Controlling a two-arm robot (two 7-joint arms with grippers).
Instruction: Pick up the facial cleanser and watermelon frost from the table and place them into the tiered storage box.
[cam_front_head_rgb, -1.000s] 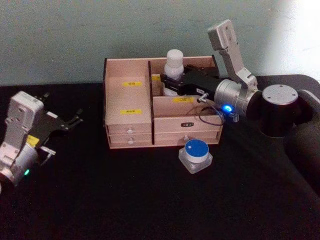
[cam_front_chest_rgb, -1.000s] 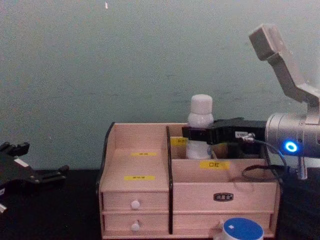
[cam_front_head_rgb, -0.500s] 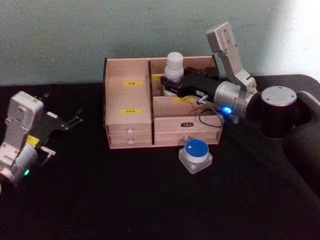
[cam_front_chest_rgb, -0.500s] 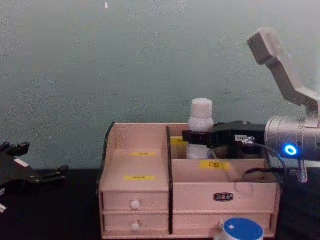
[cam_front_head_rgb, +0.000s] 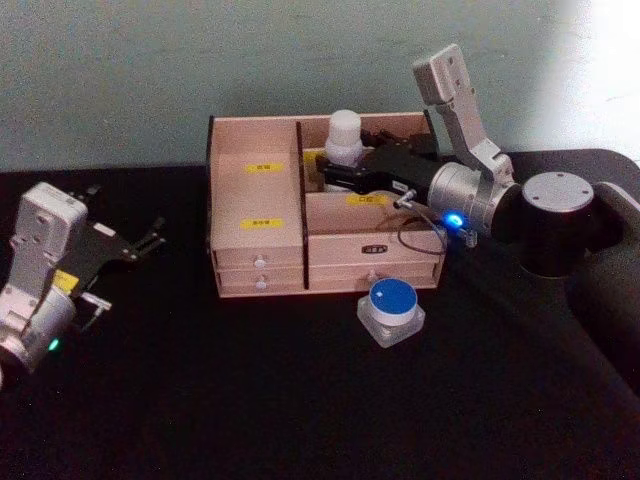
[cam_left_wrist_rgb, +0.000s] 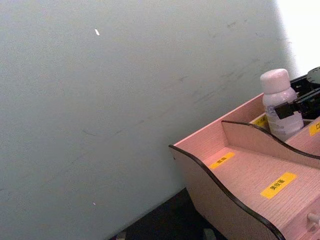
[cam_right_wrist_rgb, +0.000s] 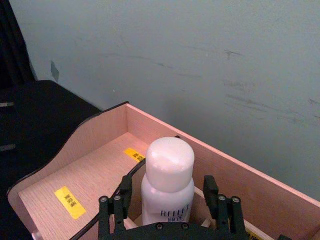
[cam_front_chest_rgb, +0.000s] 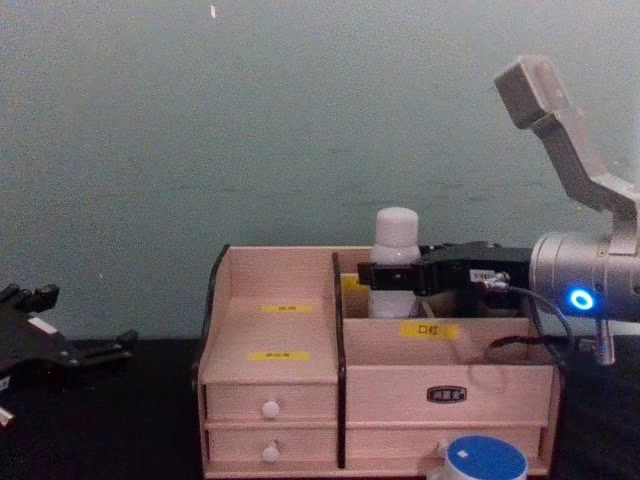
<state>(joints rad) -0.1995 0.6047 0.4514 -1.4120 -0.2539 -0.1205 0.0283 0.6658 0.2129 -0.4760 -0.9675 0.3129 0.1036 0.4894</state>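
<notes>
Right gripper (cam_front_head_rgb: 337, 174): reaches in from the right over the tiered storage box (cam_front_head_rgb: 258, 246), fingers (cam_right_wrist_rgb: 123, 193) opening around the facial cleanser (cam_front_head_rgb: 344, 138) just below its cap. Facial cleanser: upright in the rear right compartment, beside the centre divider, cap above the back wall; whether its base rests on the compartment floor cannot be made out. Watermelon frost (cam_front_head_rgb: 391, 301): on the black table (cam_front_head_rgb: 250, 400), just before the box's right front corner. Left gripper (cam_front_head_rgb: 143, 241): low at the left, well apart from the box, fingers seemingly spread, holding nothing.
</notes>
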